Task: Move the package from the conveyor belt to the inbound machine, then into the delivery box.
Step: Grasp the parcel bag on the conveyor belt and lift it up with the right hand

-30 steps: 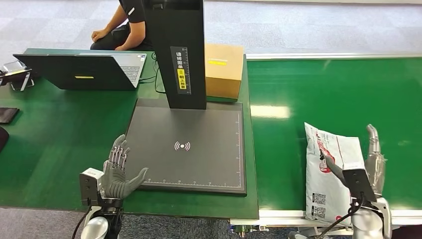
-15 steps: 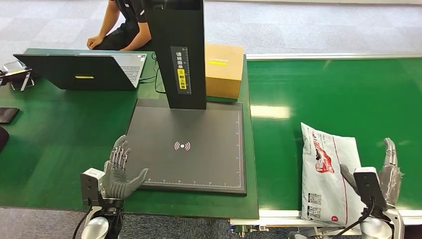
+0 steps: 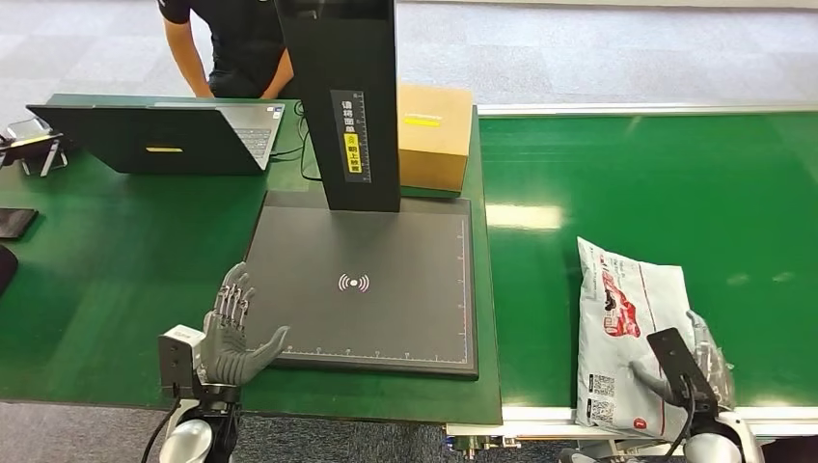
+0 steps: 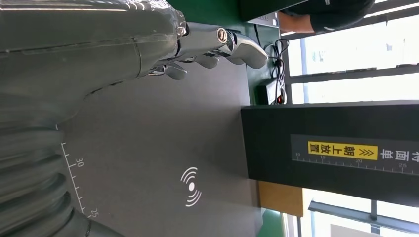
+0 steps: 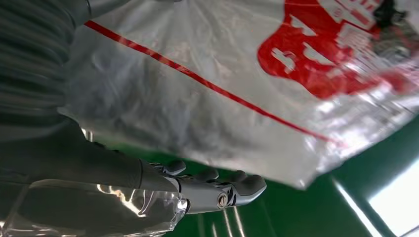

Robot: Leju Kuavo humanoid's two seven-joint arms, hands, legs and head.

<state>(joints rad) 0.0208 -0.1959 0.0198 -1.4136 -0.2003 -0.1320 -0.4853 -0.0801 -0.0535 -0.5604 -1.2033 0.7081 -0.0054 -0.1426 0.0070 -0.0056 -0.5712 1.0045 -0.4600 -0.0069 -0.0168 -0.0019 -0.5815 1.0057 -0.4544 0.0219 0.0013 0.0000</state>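
Head view first. Spotted the package (image 3: 632,338) flat on the green conveyor belt (image 3: 666,183), at the near edge, long axis running away from the robot, barcode end nearest and overhanging the belt's metal rim. Found the right hand (image 3: 696,367) at the package's near right corner, thumb lying over the top and fingers (image 3: 712,359) down the right side; gripping or merely resting, could not tell. Over on the green counter (image 3: 106,260), saw the left hand (image 3: 231,333) held upright with fingers spread, holding nothing, just beside the near left corner of the inbound machine (image 3: 367,289), a dark flat pad with a black column rising from its far side. Noted a cardboard box (image 3: 434,135) behind the column, an open laptop (image 3: 159,135) at far left, and a person (image 3: 231,48) sitting beyond it on grey carpet.

Left wrist view. Caught the spread fingers (image 4: 237,44) above the pad, apart from it, with bright windows beyond the column.

Right wrist view. Saw the white and red plastic close against the palm, fingers (image 5: 222,190) stretched along its edge over green belt.

Against the frame a second ago: right hand pulled nearer and lower along the package, package nudged slightly left, person shifted left, still sitting.
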